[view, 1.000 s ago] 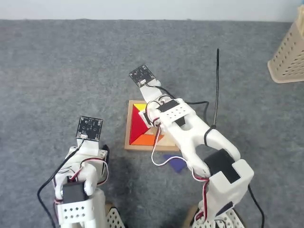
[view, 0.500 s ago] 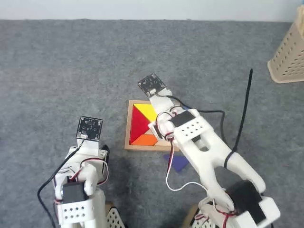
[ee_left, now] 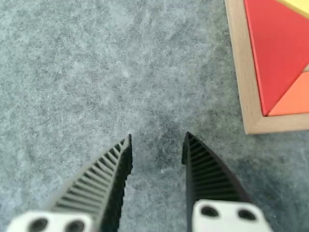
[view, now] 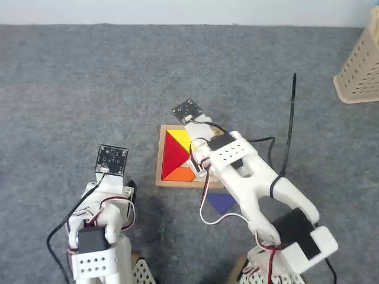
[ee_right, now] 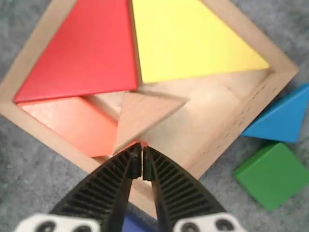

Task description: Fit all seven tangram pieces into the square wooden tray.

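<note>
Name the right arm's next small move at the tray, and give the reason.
Probably nudge the plain wooden triangle sideways with the shut right gripper so it lies flat in the tray. One corner seems to sit askew over the orange piece, bare tray floor lies beside it, and the gripper is right at that corner.

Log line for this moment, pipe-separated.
square wooden tray: red triangle, yellow triangle, orange piece, plain-wood triangle inside | blue triangle, green square outside | right gripper shut | left gripper open
</note>
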Motion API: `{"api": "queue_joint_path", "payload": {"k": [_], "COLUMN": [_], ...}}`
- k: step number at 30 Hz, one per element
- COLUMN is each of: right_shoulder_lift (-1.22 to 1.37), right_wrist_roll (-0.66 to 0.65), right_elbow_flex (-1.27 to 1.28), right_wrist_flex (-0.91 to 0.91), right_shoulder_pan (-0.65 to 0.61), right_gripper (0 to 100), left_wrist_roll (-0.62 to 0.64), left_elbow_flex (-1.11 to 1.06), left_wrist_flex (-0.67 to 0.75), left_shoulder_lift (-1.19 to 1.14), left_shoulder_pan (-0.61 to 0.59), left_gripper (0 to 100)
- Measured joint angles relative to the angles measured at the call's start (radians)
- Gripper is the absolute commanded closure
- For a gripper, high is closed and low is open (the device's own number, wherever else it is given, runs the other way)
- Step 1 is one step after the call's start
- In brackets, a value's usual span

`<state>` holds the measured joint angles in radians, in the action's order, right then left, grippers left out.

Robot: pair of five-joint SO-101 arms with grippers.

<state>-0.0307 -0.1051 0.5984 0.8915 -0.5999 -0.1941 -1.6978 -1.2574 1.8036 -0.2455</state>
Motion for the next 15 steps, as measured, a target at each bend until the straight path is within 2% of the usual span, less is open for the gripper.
{"api": "queue_joint_path", "payload": {"k": [15], "right_shoulder_lift": [0.021], "right_wrist_roll": [0.000], "right_elbow_flex": [-0.009], "right_wrist_flex": [-0.020], "right_shoulder_pan": [-0.114], "right_gripper": [99.2], "left_wrist_roll": [0.000], "left_elbow_flex": [0.000], "left_wrist_flex": [0.000], "left_shoulder_lift": [0.000], "left_shoulder_pan": [0.000], "left_gripper": [83]}}
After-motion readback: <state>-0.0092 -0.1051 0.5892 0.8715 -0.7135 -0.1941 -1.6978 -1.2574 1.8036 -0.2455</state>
